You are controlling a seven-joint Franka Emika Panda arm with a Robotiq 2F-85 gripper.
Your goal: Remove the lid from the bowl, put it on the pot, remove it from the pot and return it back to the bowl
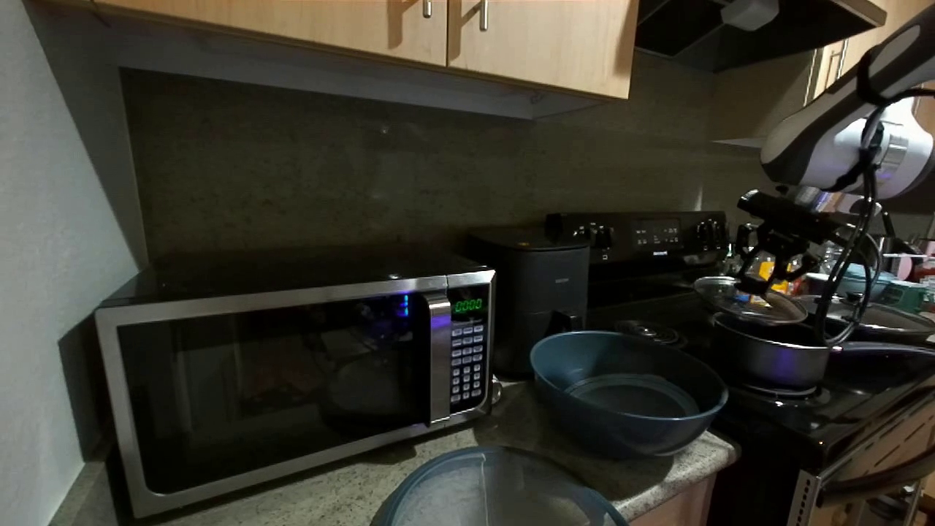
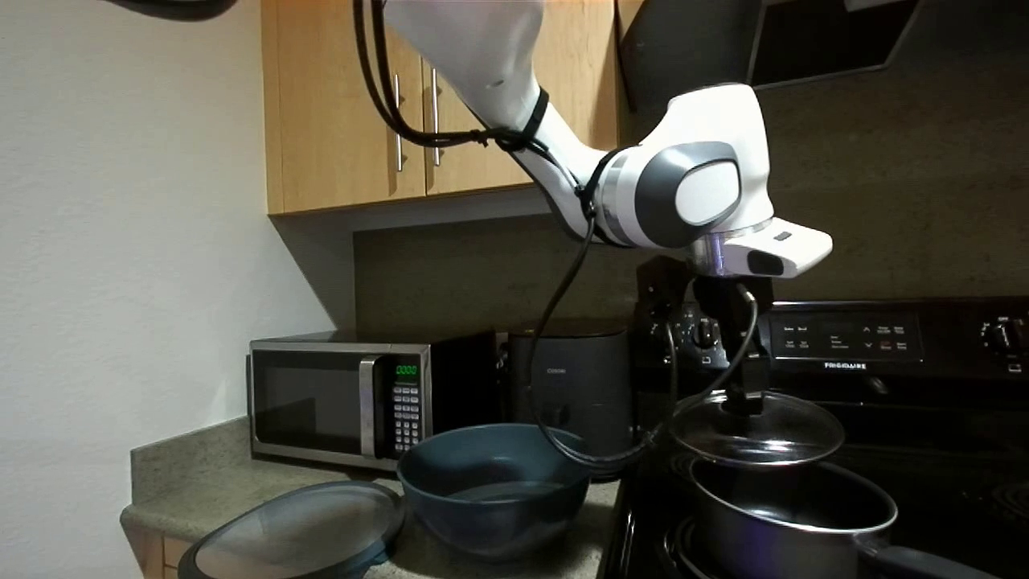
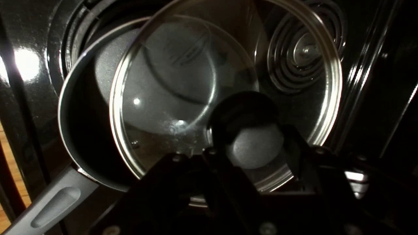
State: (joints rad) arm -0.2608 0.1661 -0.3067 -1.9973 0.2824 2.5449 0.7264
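Observation:
The lid is round clear glass with a shiny rim and dark knob; it shows in both exterior views [image 1: 714, 299] [image 2: 792, 438] and the wrist view [image 3: 192, 107]. My gripper [image 1: 763, 286] [image 2: 744, 402] [image 3: 256, 143] is shut on its knob and holds it slightly tilted above the pot. The dark pot [image 1: 774, 361] [image 2: 792, 555] [image 3: 78, 107] with metallic rim and side handle stands on a burner. In the wrist view the lid is off-centre over the pot, which shows uncovered at the left. The blue-grey bowl [image 1: 621, 427] [image 2: 490, 519] stands uncovered on the counter.
A large pale grey dome [image 1: 504, 489] [image 2: 305, 531] with a blue rim lies beside the bowl. A microwave [image 1: 292, 394] and a black appliance [image 1: 540, 299] stand behind. A covered pan [image 1: 876, 318] is beyond the pot. Cabinets [image 1: 540, 51] hang above. A cable loops below the arm.

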